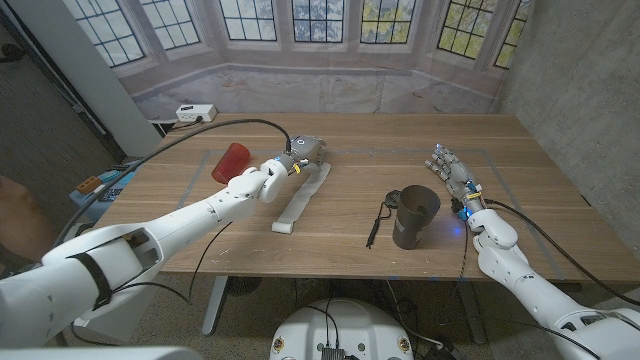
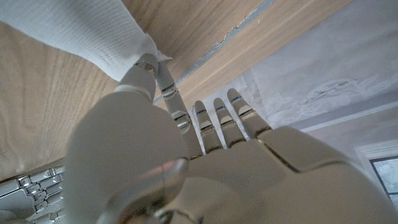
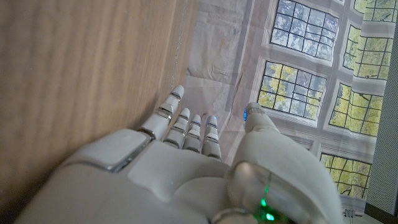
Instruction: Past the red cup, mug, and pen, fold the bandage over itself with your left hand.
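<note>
On the counter (image 1: 520, 175), biggest item first: wooden top, and the bandage (image 1: 302, 198) lies near its middle-left as a long white strip, running diagonally from the near end up to the far end under the left hand (image 1: 303, 152).

Left hand sits at the strip's far end. Wrist view shows a thumb and finger (image 2: 163, 79) pinching a corner of the bandage (image 2: 81, 34), other fingers straight out. So it's gripping cloth, but only a corner.

Risks, as I read it:
- Corner pinch is thin. Lift too fast and the cloth slips out, or only one edge comes up and the fold lands skewed.
- Strip is loose on the wood. Drag instead of lift and the whole thing slides toward the near edge rather than doubling over.
- Red cup (image 1: 231, 160) lies just beside the left forearm. A wide elbow swing during the fold could knock or roll it.
- Mug (image 1: 414, 215) and pen (image 1: 377, 224) sit well apart to the right, low risk.

Right hand (image 1: 452, 172) stands by the mug's far right, fingers (image 3: 186, 124) spread, holding nothing. Fine if it stays parked.
</note>
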